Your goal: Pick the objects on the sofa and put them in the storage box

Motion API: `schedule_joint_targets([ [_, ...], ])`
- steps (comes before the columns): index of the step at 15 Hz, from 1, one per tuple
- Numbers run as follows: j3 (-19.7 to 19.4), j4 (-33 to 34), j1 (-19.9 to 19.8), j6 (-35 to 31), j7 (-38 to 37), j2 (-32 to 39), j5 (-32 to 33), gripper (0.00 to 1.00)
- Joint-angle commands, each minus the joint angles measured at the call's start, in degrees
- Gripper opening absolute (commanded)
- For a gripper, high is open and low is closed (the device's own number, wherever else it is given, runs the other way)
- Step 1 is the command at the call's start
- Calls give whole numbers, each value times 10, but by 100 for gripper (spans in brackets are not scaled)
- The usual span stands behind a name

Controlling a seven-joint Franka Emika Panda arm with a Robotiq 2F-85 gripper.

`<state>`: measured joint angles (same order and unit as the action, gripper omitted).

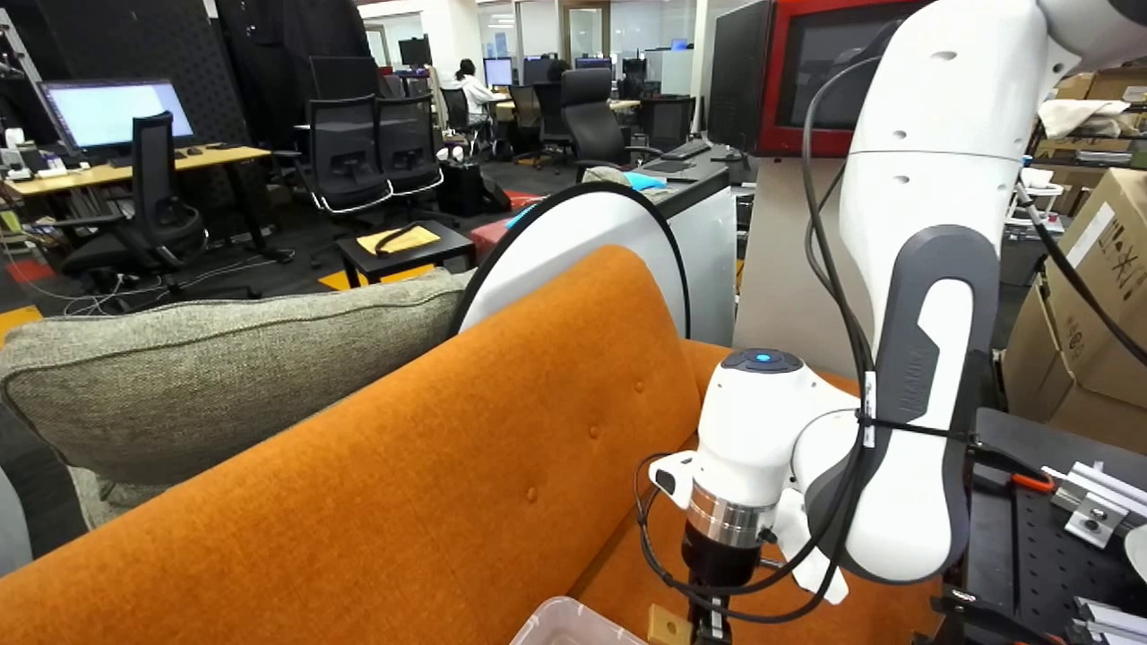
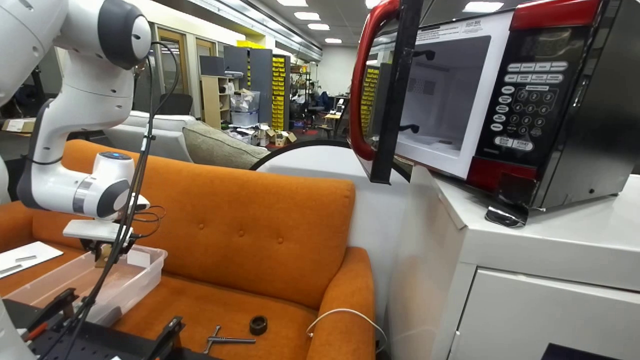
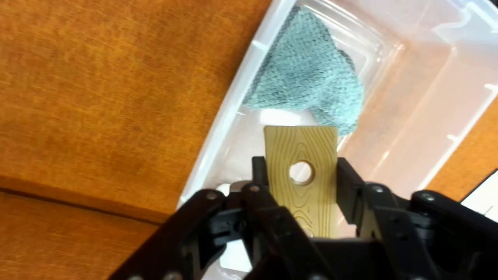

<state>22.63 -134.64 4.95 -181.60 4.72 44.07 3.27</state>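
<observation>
Three objects seen unstowed: block, T-tool, ring. Worktop: the sofa seat.

Claw pinching the block by opposite sides, one pad against each, points down. Hole faces the wrist camera, clear of the grip. Probable reason: straight parallel sides seat squarely, and the end jutting past the pads should let them part without fouling the box.

Box lidless, near the worktop's back edge, between the sheet and the loose pieces; presumably put there for a short carry. Wrist view has the block over the box's inside. Below the rim or above: cannot tell. Cloth lies bunched at one end of the box, so probably counts as stowed; block's free end reaches the cloth's edge in that view.

T-tool and ring lie just beside each other toward the worktop's front edge, itself out of sight, near the end by the armrest where the cord droops; cord likely not cargo.

Step, as judged: release pending. Next move calls for lowering a little, then spreading the claw; too high and the block may bounce. T-tool, thin and flat-lying, should be the fiddlier pick.
</observation>
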Motion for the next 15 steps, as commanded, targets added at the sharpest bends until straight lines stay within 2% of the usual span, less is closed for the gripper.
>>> schedule_joint_targets([
  [1, 36, 14, -16, 12, 24, 11, 26, 19],
  [2, 59, 20, -32, 17, 30, 23, 30, 19],
  [3, 66, 27, -32, 24, 31, 30, 31, 64],
  [5, 78, 41, -34, 41, 38, 44, 32, 74],
  [8, 86, 53, -41, 59, 50, 56, 27, 96],
  [10, 83, 50, -48, 61, 55, 52, 24, 100],
  [15, 44, 21, -54, 38, 36, 4, 14, 100],
])
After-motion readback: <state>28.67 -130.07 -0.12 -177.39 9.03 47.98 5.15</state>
